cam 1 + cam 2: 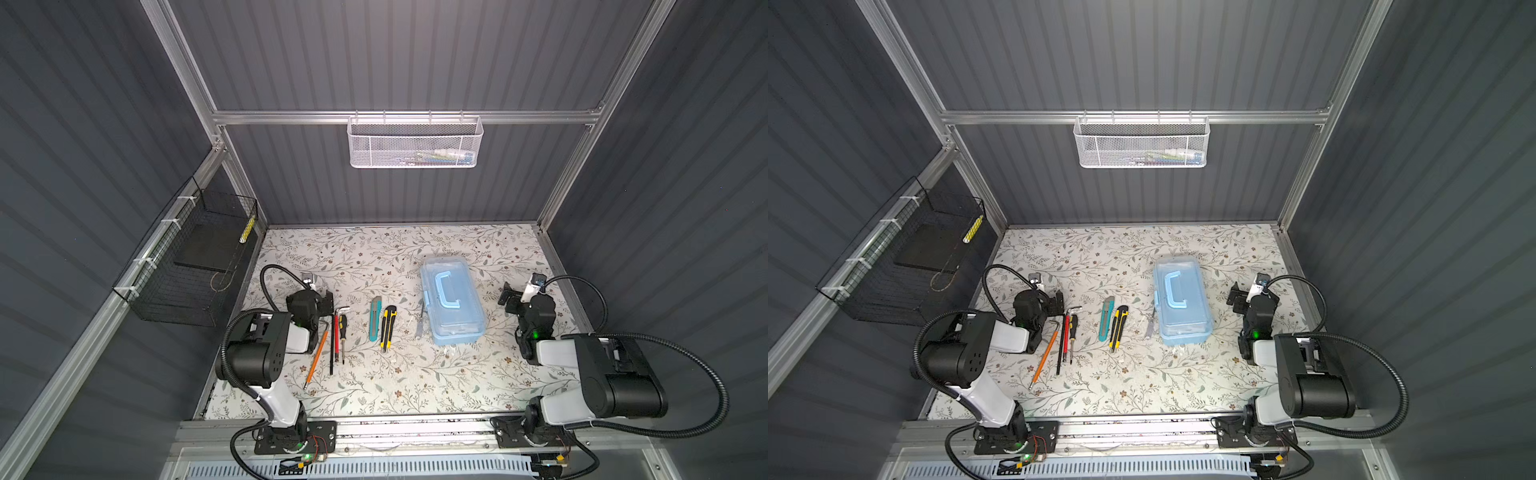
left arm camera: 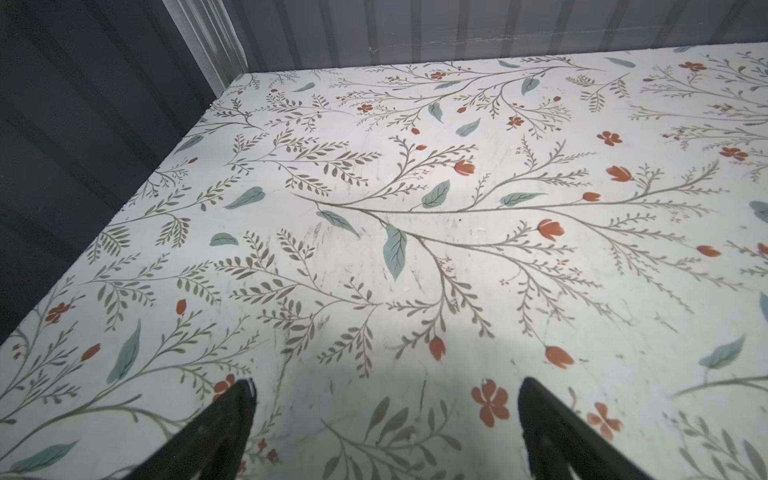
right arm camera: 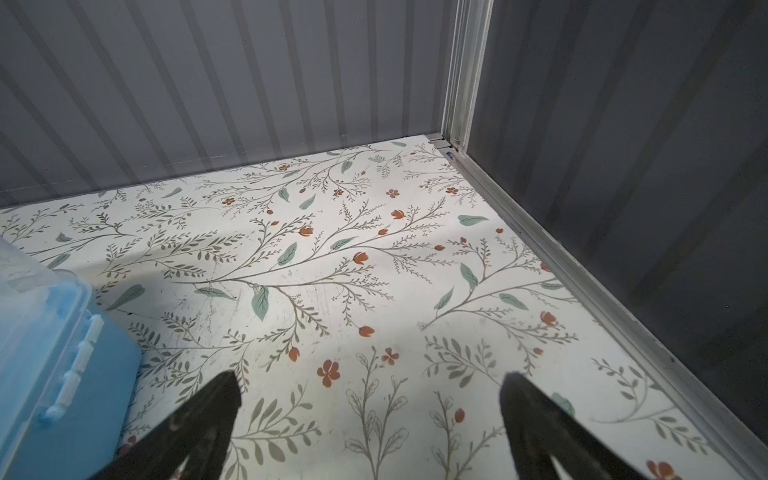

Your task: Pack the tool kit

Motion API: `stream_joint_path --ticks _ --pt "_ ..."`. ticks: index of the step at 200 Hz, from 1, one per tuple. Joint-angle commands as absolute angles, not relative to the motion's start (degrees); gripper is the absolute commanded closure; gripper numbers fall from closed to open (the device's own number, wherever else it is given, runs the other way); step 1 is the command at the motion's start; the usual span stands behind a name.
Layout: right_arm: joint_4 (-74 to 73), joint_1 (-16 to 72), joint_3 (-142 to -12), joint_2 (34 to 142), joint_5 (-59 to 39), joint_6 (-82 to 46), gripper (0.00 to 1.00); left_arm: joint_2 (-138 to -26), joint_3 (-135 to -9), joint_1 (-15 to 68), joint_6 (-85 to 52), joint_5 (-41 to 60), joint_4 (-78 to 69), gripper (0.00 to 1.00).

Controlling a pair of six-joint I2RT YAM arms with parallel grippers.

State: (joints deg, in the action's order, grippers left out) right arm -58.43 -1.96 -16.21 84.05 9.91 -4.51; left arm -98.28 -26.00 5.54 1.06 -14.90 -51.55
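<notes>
The tool kit's light-blue box (image 1: 451,299) (image 1: 1183,303) stands shut on the floral table, right of centre, blue handle on top. Left of it lie loose tools: a silvery tool (image 1: 421,322), a yellow-black knife (image 1: 388,328), a teal knife (image 1: 375,319), a screwdriver (image 1: 342,332), a red tool (image 1: 336,337), a hex key (image 1: 341,310) and an orange pencil (image 1: 316,359). My left gripper (image 1: 326,300) (image 2: 386,384) hovers open and empty just left of the tools. My right gripper (image 1: 509,297) (image 3: 370,378) is open and empty right of the box (image 3: 62,353).
A white mesh basket (image 1: 415,143) hangs on the back wall rail. A black wire basket (image 1: 195,262) is fixed to the left wall. Grey walls and aluminium frame rails (image 3: 582,286) bound the table on three sides.
</notes>
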Motion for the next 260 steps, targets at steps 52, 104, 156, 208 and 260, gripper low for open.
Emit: stream_joint_path --ticks 52,104,156,208,260 --pt "-58.45 -2.02 -17.4 83.67 10.74 -4.92 0.01 -98.35 -26.89 5.36 1.06 -14.24 -52.47 0.01" --pt "-58.47 -2.02 -17.39 83.57 10.72 -4.94 0.01 -98.35 -26.89 5.36 1.06 -14.24 -52.47 0.0" --pt "-58.45 -2.02 -17.4 83.67 10.75 -4.96 0.01 -98.35 -26.89 5.36 1.05 -14.24 -52.47 0.01" --pt "-58.45 -2.02 -17.38 83.63 10.59 -4.98 0.01 -98.35 -26.89 5.36 1.05 -14.24 -52.47 0.01" --pt "-55.09 -1.53 -17.6 79.65 11.29 -4.48 0.01 -98.35 -26.9 5.34 1.05 -14.15 -52.35 0.01"
